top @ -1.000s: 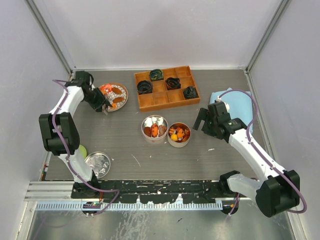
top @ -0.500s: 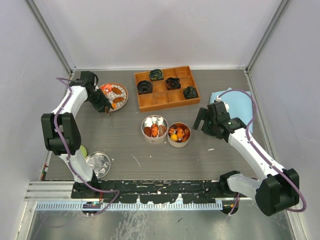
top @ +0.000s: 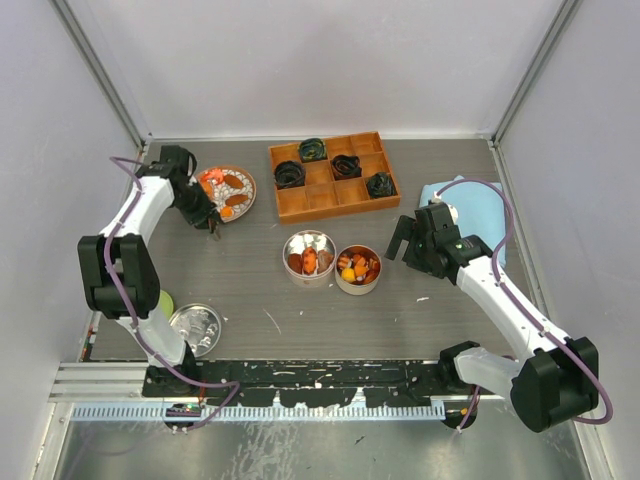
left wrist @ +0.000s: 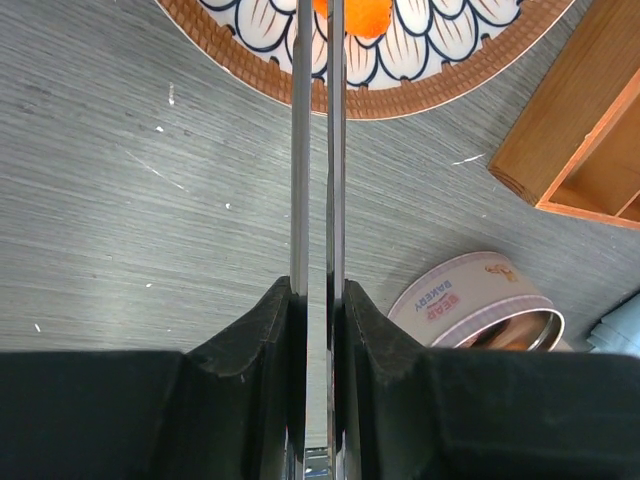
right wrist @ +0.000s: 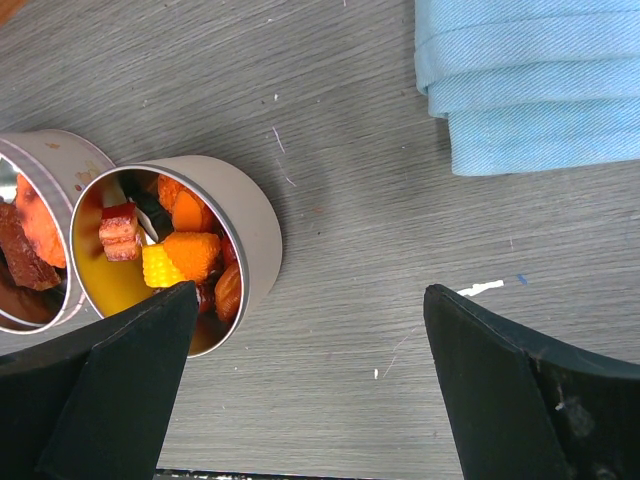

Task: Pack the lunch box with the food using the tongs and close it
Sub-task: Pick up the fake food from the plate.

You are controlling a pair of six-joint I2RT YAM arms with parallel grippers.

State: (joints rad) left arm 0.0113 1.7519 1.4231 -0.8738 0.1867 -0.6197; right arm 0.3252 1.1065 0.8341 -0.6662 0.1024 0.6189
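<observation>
1. Clamping the tongs [left wrist: 298, 150] in the left pincer [left wrist: 318, 300], both thin arms pressed nearly parallel, only a slit between them.
2. Pointing straight out from that pincer toward the plate [left wrist: 420, 95]: long axis in line with the grip, tips over the patterned inside, flanking an orange chunk [left wrist: 352, 14] at the picture's top edge. Cannot tell whether that chunk is already pinched, being cut off there.
3. Sitting far left on the worktop [top: 250, 290], plate and the food [top: 228, 190] on it; left arm much nearer, right arm well apart.
4. Waiting rightward and closer to the arm bases: left tin [top: 308, 282] and right tin [top: 358, 292], side by side, both already holding pieces. Probably next: open the left pincer to let the tongs spread, then close it again at the plate.
5. Leaving bare worktop between plate and tins as open room; wooden tray [top: 300, 208] just beside the plate, its near corner the edge to skirt.
6. Hovering just right of the right tin, right pincer [right wrist: 305, 385] spread wide, holding nothing; blue cloth [right wrist: 530, 90] beyond.
7. Lying near the left base, lid [top: 195, 325] not yet on.
</observation>
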